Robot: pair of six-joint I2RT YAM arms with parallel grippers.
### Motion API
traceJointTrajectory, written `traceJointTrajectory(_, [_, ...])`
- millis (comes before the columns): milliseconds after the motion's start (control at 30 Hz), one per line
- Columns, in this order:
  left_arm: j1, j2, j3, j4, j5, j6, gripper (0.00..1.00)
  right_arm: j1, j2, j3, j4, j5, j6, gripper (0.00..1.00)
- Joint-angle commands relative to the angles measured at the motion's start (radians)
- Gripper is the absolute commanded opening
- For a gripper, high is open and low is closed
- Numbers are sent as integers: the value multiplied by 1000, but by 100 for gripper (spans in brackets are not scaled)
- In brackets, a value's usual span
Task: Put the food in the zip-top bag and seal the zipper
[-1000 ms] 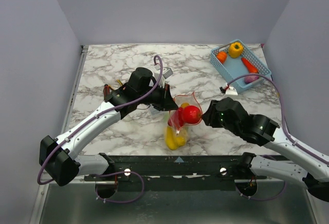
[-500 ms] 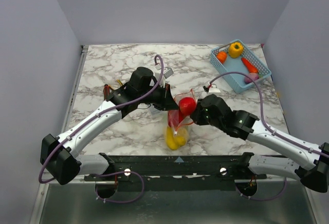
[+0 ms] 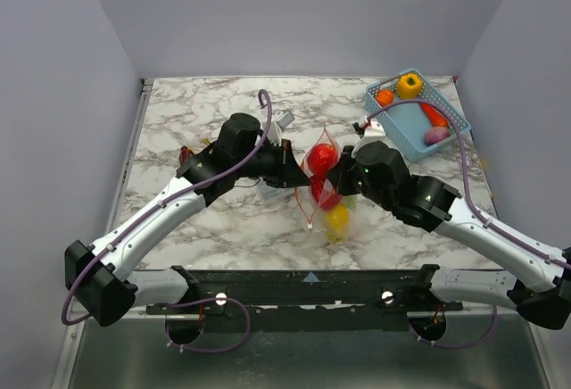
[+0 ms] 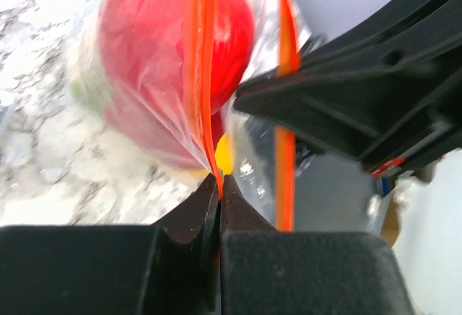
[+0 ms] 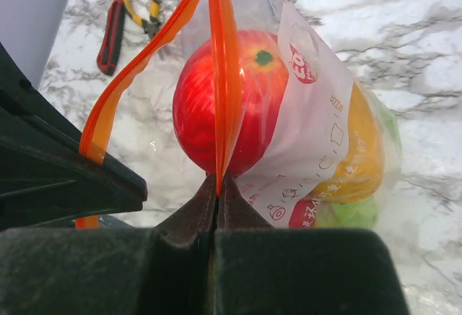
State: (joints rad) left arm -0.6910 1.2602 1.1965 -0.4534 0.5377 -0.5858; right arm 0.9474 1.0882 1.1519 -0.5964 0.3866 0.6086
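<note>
Two grips on zipper (image 5: 224, 62): left end effector (image 4: 219, 185) and right end effector (image 5: 217, 185), each pinched tight. Zip-top bag (image 3: 328, 184) held between them, near-left of blue basket (image 3: 403, 126); red apple (image 5: 216, 113) and yellow fruit (image 3: 337, 219) inside.

The top camera is hanging high above the near edge, looking down over the whole marble tabletop (image 3: 196, 112). The wrist cameras are riding just behind the left pincer (image 4: 219, 185) and the right pincer (image 5: 216, 181), staring along the fingers at very close range. They are facing the zip-top bag (image 3: 326, 186) from opposite sides, both catching its red fruit (image 5: 253, 98). The left view is blurred and perhaps tilted upward.
</note>
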Motion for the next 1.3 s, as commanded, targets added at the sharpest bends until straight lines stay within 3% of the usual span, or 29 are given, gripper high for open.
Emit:
traceJointTrajectory(0, [-3,-103,-205,203,12,-298,0,1,-6,-127,183,-158,-14,0])
traceJointTrajectory(167, [-21,-179,-497,555,19,-644,0,1,49,-158,240,-338,-63,0])
traceJointTrajectory(367, [-69,-379,-434,299,-261,-628,0,1,82,-95,304,-528,-109,0])
traceJointTrajectory(533, [-76,-518,-507,253,-417,-757,0,2,185,-15,387,-749,-115,1])
traceJointTrajectory(633, [-76,-597,-588,265,-492,-846,0,1,232,5,426,-802,-96,26])
traceJointTrajectory(867, [-76,-675,-698,267,-560,-928,0,3,146,-96,451,-774,-91,57])
traceJointTrajectory(1033, [-76,-724,-733,265,-596,-938,0,67,-26,-234,393,-495,-215,68])
traceJointTrajectory(1267, [-76,-728,-705,245,-625,-898,0,119,-207,-355,473,-553,-300,74])
